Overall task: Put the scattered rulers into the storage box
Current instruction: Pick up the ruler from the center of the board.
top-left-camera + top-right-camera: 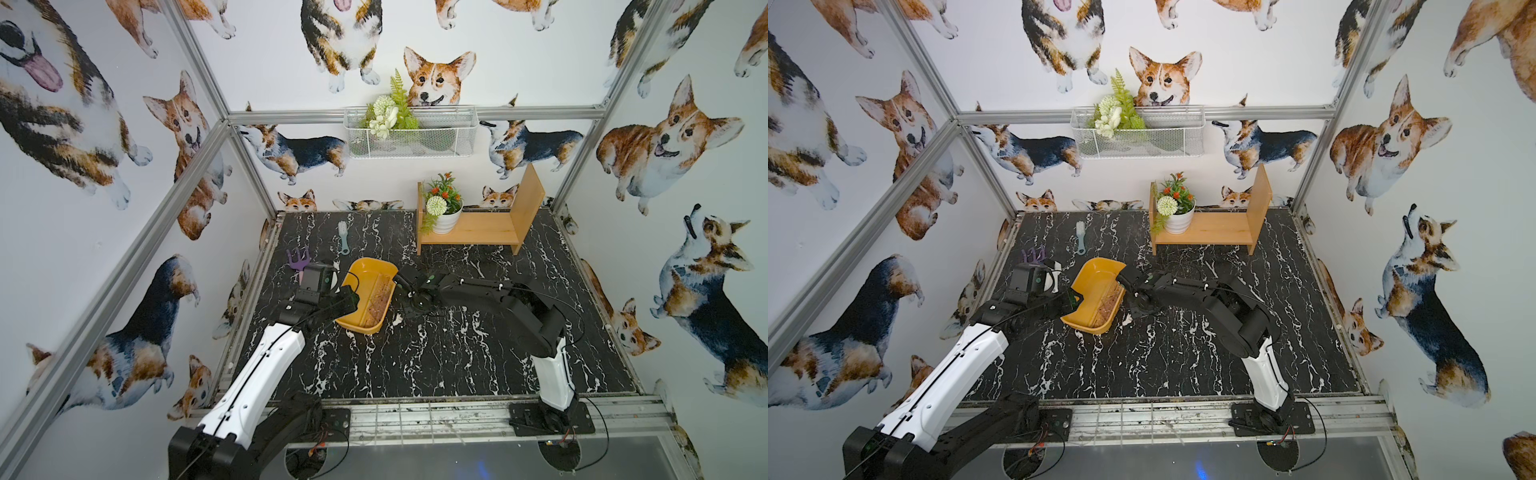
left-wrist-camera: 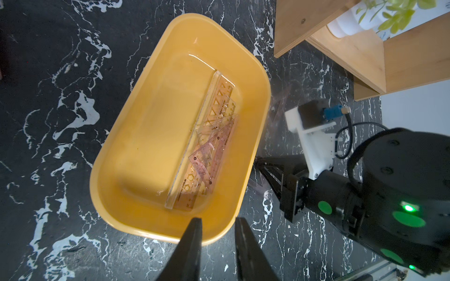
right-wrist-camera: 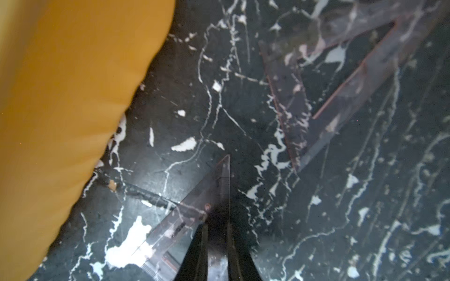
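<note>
right wrist view — right claw (image 3: pixel 216 230) pinched narrow on a set square (image 3: pixel 210 188) — storage box (image 3: pixel 60 97) just beside.

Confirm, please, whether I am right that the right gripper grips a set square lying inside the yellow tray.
Not quite. The set square that the right gripper grips is on the marble table beside the yellow tray, not inside it, as the right wrist view shows.
</note>
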{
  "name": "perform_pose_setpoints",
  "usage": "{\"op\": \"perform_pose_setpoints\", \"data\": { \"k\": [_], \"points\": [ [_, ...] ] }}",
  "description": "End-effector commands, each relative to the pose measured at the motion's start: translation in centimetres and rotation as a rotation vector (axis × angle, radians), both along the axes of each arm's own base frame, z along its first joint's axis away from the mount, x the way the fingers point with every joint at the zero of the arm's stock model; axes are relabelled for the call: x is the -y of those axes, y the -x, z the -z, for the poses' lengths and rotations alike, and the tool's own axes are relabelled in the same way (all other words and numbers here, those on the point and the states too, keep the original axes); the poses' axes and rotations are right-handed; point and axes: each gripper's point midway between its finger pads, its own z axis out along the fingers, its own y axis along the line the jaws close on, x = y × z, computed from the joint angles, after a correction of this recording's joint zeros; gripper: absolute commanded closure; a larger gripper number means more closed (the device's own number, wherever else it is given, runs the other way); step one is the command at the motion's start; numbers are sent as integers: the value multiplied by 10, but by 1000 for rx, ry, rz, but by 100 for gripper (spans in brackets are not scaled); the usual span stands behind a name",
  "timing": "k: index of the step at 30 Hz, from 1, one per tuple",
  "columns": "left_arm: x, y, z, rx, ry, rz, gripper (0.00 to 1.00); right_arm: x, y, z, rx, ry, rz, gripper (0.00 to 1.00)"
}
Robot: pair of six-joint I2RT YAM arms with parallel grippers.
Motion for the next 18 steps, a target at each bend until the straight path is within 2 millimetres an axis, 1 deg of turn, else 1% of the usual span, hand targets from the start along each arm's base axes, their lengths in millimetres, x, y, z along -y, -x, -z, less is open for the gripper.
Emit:
{"op": "perform_pose_setpoints", "data": {
  "k": [1, 5, 8, 10, 13, 16, 18],
  "points": [
    [5, -3, -7, 20, 32, 5, 70, 57, 48, 29, -176, 134, 42, 81],
    [13, -3, -9, 25, 67, 17, 70, 90, 64, 28, -187, 140, 81, 81],
    [33, 0, -9, 31, 83, 48, 70, 117, 75, 25, -195, 141, 120, 81],
    [55, 3, -8, 31, 81, 82, 70, 131, 81, 24, -203, 142, 141, 81],
    [98, 8, 0, 14, 121, 154, 69, 144, 87, 20, -208, 133, 161, 78],
    [136, 14, 11, -11, 167, 206, 70, 149, 88, 18, -207, 138, 168, 76],
    [156, 17, 19, -29, 206, 233, 70, 148, 88, 18, -209, 134, 167, 75]
  ]
}}
